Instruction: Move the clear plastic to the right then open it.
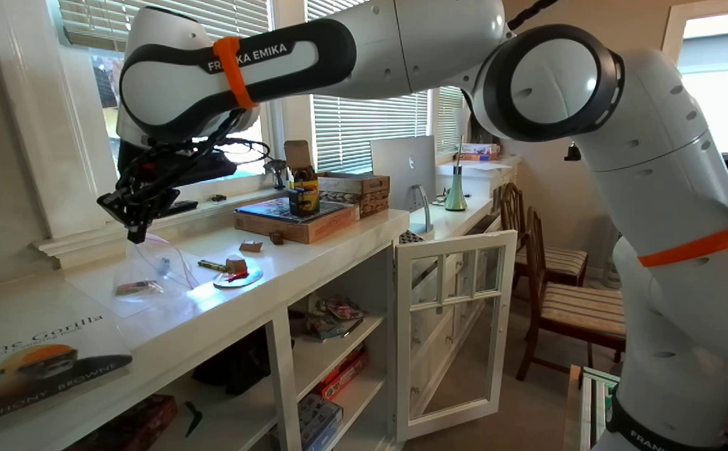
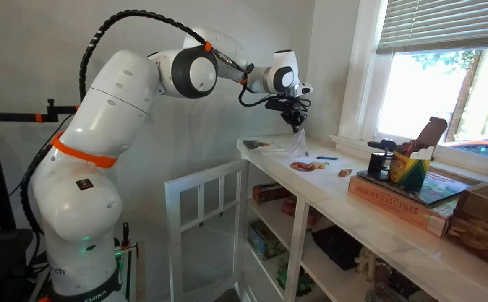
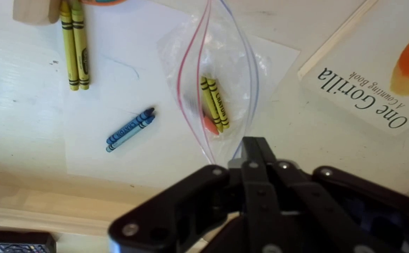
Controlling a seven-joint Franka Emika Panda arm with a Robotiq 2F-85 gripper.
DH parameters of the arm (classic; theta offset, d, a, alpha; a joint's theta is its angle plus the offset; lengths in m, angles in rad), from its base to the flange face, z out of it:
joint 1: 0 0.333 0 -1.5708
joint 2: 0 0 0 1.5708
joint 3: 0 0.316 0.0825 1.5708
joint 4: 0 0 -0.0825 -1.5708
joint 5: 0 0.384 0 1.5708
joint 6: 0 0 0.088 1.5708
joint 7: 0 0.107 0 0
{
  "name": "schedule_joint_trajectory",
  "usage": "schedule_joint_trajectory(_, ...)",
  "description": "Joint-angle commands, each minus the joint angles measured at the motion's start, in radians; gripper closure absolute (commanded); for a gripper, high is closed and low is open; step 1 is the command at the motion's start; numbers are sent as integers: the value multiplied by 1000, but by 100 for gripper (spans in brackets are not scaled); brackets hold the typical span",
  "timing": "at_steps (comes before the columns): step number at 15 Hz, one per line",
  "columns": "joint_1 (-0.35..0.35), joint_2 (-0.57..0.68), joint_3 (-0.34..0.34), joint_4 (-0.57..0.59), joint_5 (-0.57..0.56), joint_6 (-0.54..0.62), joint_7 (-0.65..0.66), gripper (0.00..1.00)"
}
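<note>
Hand [image 3: 255, 139] clenched, fingertips together at the blue rim of the bag [image 3: 231, 79]; cannot tell whether film is pinched. Wrist view: bag at 11 o'clock from fingertips, mouth gaping, partly over paper [image 3: 176, 147] on the surface [image 3: 18, 126], yellow crayons [image 3: 214, 102] inside; book [image 3: 369, 84] at 2 o'clock.

My wrist view: clear plastic zip bag [image 3: 237, 88] on white paper sheet [image 3: 141, 91] | yellow wax crayons [image 3: 220, 105] inside bag | blue wax crayons [image 3: 130, 128] on sheet, left | white rectangular book [image 3: 369, 66] right
</note>
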Motion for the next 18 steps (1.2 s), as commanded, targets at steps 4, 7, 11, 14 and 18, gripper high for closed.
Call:
schedule_joint_trajectory(4, -5, -52, 8, -60, 10, -18, -26, 100)
schedule_joint_trajectory(7, -6, -72, 7, -81, 11, -49, -29, 100)
schedule_joint_trajectory(11, -12, -102, 11, -111, 22, -99, -40, 100)
schedule_joint_trajectory(14, -10, -125, 7, -135, 11, -119, -54, 100)
schedule_joint_trajectory(18, -6, -134, 1, -168, -7, -91, -79, 100)
